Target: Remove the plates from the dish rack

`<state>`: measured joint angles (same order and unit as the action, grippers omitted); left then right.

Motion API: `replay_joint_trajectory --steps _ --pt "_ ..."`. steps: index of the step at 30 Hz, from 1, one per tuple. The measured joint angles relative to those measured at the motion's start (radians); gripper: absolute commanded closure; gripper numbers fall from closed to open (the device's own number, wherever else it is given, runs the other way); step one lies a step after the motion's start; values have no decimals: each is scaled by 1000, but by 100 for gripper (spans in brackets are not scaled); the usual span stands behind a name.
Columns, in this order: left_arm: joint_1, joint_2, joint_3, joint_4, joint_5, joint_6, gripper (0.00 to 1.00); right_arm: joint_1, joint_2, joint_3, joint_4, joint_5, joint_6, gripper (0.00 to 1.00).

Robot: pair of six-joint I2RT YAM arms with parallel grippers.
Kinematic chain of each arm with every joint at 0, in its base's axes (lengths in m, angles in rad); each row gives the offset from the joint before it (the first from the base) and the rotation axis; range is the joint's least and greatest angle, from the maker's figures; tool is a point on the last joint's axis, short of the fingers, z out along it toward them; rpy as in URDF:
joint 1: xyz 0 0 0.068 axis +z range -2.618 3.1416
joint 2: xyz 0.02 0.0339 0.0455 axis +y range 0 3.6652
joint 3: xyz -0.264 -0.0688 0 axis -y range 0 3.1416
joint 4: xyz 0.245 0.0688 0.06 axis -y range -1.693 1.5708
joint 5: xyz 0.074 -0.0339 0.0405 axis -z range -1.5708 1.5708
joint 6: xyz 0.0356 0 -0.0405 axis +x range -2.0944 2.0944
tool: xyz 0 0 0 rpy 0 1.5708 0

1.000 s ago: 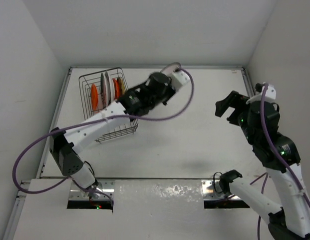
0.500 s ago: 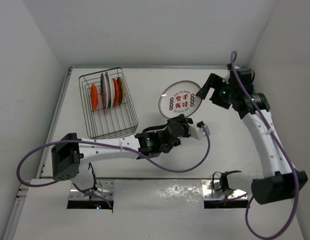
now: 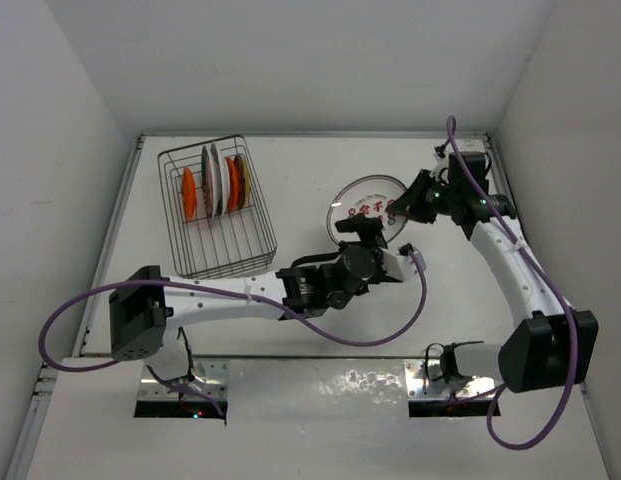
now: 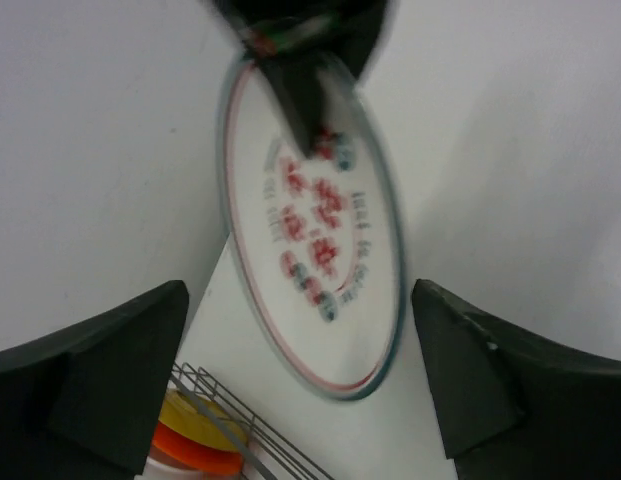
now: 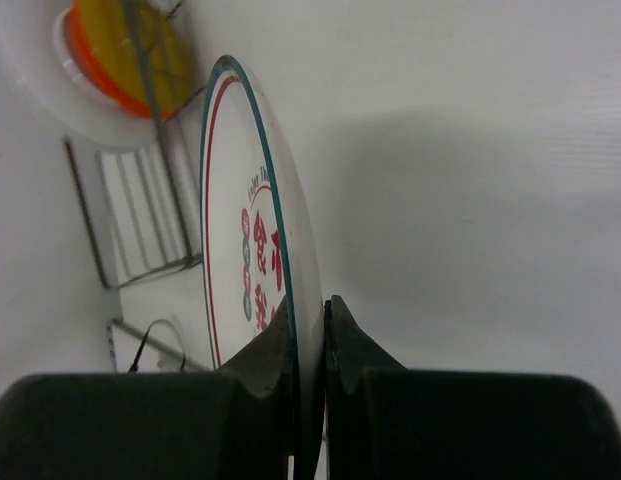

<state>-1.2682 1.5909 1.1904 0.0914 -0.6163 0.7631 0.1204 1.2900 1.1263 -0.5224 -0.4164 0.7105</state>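
White table (image 3: 300,175) w/ dish rack (image 3: 230,255) at far-left.

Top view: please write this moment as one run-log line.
right gripper: shut on white plate rim | left gripper: open | dish rack: other plates standing inside

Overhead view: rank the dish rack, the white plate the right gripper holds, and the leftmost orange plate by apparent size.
Dish rack, largest.
White plate, second, seen nearly face-on.
Orange plate, smallest as seen, but it stands edge-on, so its true size is unsure.
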Motion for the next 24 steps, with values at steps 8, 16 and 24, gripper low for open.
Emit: replay_joint_trajectory --steps 8,16,24 --pt "2 -64 6 -56 -148 -235 0 -256 121 -219 232 200 180 100" --pt "34 -378 60 -560 -315 -945 0 -327 397 -266 539 337 309 82" --pt "545 -471 127 -804 -193 -1240 0 -313 542 -103 436 471 298 1"
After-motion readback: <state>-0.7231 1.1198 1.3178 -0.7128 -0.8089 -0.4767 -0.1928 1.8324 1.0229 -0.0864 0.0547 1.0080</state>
